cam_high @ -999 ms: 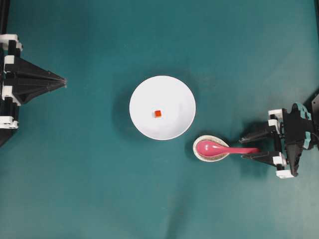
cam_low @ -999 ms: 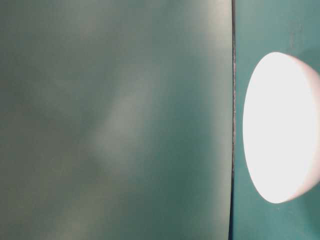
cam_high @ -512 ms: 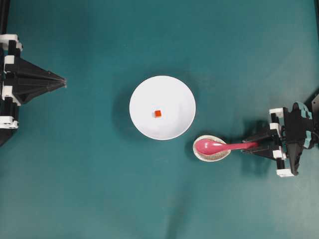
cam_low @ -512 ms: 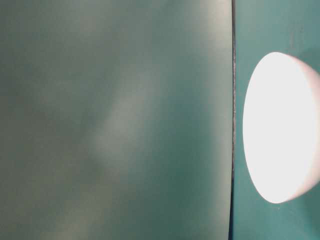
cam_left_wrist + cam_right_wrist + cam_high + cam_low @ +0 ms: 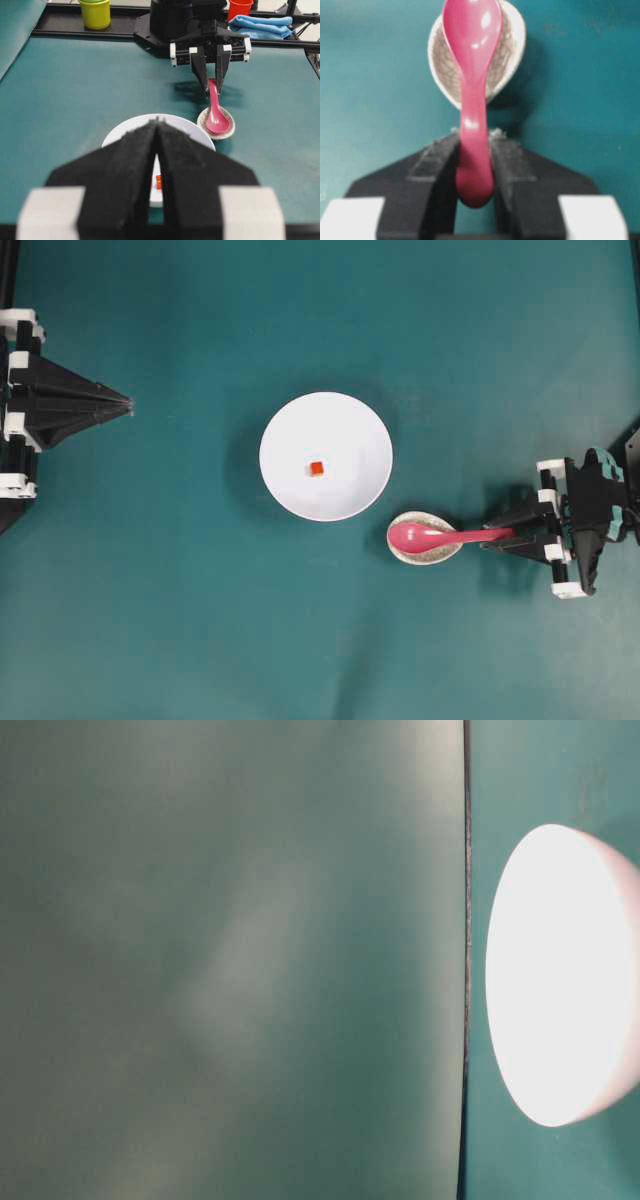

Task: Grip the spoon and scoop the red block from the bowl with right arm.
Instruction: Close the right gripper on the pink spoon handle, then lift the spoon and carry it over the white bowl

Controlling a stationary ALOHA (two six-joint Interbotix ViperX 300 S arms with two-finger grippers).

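Observation:
The white bowl (image 5: 326, 456) sits mid-table with the tiny red block (image 5: 317, 468) inside it. Right of the bowl, the pink spoon (image 5: 440, 536) rests with its scoop in a small crackled dish (image 5: 425, 538). My right gripper (image 5: 498, 538) is shut on the spoon's handle end; in the right wrist view the spoon (image 5: 472, 100) is pinched between both black fingers (image 5: 507, 160). My left gripper (image 5: 128, 406) stands shut at the far left, well away from the bowl. In the left wrist view the block (image 5: 158, 182) shows through the slit between its fingers.
A yellow cup (image 5: 95, 13), an orange cup (image 5: 239, 7) and a blue cloth (image 5: 260, 25) lie beyond the table's far edge in the left wrist view. The table-level view shows only the bowl's side (image 5: 560, 975) and teal mat.
The right gripper's fingers closed from wide apart onto the spoon's handle. The spoon's scoop still lies in the dish. The left arm has not moved.

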